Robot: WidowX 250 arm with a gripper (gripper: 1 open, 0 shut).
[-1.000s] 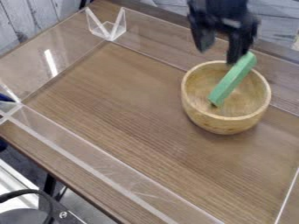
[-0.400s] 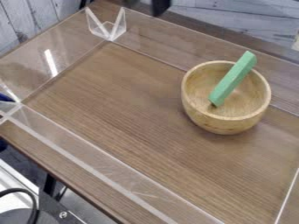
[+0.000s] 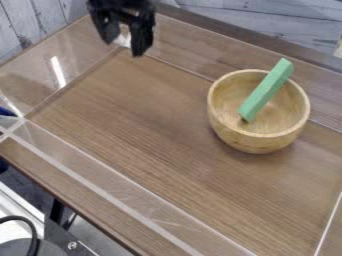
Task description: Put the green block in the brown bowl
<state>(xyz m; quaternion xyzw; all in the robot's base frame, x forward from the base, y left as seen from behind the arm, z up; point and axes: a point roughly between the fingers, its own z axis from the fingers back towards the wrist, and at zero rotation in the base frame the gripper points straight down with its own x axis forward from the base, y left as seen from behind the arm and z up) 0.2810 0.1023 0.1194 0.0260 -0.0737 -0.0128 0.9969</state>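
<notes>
Since a second ago, my gripper point(image 3: 130, 40) has left its place above the bowl and now hangs at the far left of the table, near the top edge of the view and well apart from the bowl. The block and the bowl have not shifted in that time.

My gripper is dark, points downward, and its two fingers stand spread with nothing between them.

The green block point(image 3: 266, 88) is a long, slim bar. It rests inside the brown bowl point(image 3: 234, 133), leaning: its lower end sits on the bowl's floor and its upper end props against the far right of the rim, sticking a little above it. The bowl stands on the wooden table point(image 3: 147, 150), toward the right, inside a low clear plastic fence point(image 3: 27, 126).

I judge the task done, since the block lies in the bowl.

As for handling, the block looks light, stiff and matte, so I would expect it to grip without slipping or bending. If I needed it again, I would pinch across its narrow width near the raised upper end, where the bowl's thick wall would not block my fingers. The bowl looks wooden, sturdy and heavier, unlikely to tip.
</notes>
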